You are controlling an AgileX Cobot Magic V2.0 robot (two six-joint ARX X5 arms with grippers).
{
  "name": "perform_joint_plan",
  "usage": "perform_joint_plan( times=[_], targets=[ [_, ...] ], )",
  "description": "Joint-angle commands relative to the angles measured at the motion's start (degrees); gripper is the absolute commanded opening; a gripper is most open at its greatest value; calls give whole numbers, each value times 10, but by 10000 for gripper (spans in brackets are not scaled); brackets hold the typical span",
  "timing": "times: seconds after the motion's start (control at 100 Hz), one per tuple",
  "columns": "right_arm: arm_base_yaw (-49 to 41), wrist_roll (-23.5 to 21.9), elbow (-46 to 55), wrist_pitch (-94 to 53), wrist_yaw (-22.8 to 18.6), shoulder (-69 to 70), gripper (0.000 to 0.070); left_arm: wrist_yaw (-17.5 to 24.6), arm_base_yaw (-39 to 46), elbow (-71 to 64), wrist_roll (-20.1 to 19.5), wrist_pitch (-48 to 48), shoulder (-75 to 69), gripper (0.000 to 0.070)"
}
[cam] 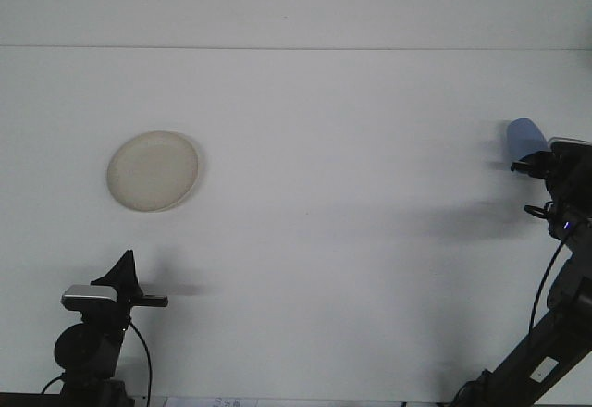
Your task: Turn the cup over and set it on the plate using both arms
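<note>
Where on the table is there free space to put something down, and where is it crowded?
The widest bare stretch lies between the cream plate on the left and the blue cup at the right edge. The far strip behind both is also bare. It is crowded at the right edge, where the right gripper covers the cup's lower part, and near the left gripper at the front.

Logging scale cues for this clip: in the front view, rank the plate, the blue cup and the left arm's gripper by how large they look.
1. Plate, widest by far.
2. Left gripper; it sits nearer the camera, so this rank is unsure.
3. Blue cup, partly hidden behind the right gripper, so only part shows.
</note>
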State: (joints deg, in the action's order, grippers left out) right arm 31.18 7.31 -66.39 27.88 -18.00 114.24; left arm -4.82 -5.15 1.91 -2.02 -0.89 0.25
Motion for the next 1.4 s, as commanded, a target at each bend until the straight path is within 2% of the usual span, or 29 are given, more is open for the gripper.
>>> perform_joint_plan(
  times=[0.0,0.25,0.43,0.49,0.69,0.89,1.0,1.13,1.28,1.39],
  targets=[
    [3,2,-13,14,-3,13,0,-3,0,-11,0,-8,-1,12],
    [3,-79,-13,-64,2,-58,0,-3,0,-11,0,-8,-1,12],
    [-13,-197,-13,-194,16,-170,0,-3,0,-11,0,-8,-1,12],
    [-29,-217,-13,-247,16,-210,0,-3,0,-11,0,-8,-1,12],
    [-124,-180,-13,-450,31,-357,0,-3,0,-11,0,-7,-1,12],
    [-282,-124,-23,-665,41,-459,0,-3,0,-11,0,-8,-1,12],
    [-392,-109,-41,-793,42,-457,0,-3,0,-11,0,-8,-1,12],
    [-516,-107,-42,-880,69,-428,0,-3,0,-11,0,-8,-1,12],
    [-632,-118,-43,-916,105,-372,0,-3,0,-11,0,-8,-1,12],
    [-681,-121,-43,-926,107,-330,0,-3,0,-11,0,-8,-1,12]
  ],
)
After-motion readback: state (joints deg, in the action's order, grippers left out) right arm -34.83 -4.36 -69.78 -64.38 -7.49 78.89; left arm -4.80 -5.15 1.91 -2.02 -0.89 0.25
